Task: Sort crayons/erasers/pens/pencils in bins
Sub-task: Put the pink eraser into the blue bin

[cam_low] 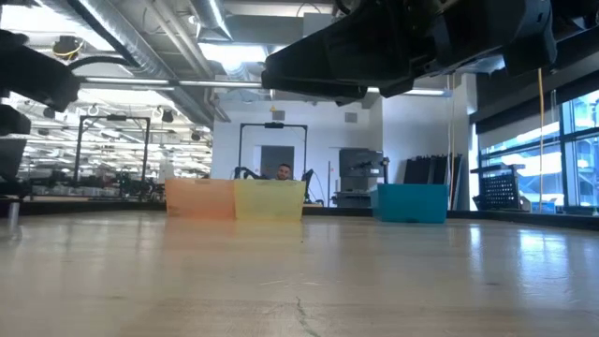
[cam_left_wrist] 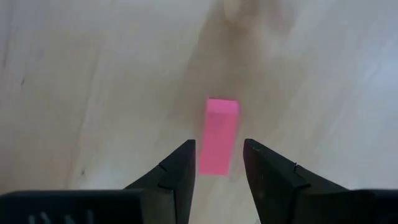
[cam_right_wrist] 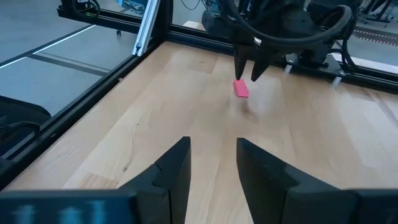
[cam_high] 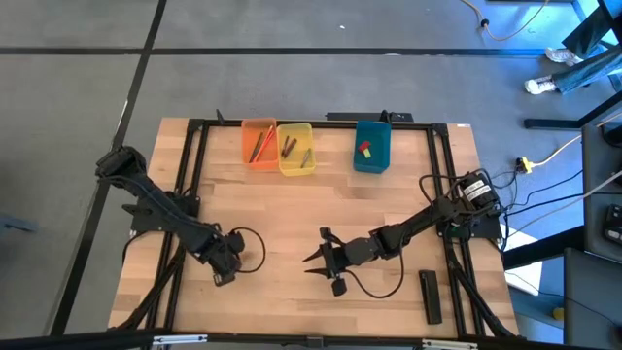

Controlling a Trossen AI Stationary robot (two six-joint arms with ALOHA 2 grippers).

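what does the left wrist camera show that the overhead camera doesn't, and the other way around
Only the left wrist view shows the pink eraser lying on the wood, with the left end effector open and its fingers either side of the eraser's near end. Only the high view shows the orange bin, yellow bin and teal bin along the far edge, the right end effector mid-table, and a black bar near the right arm. Both share the wooden table and the left end effector.

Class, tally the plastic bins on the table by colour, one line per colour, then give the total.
Orange bin: 1
Yellow bin: 1
Teal-blue bin: 1
Total: 3 bins
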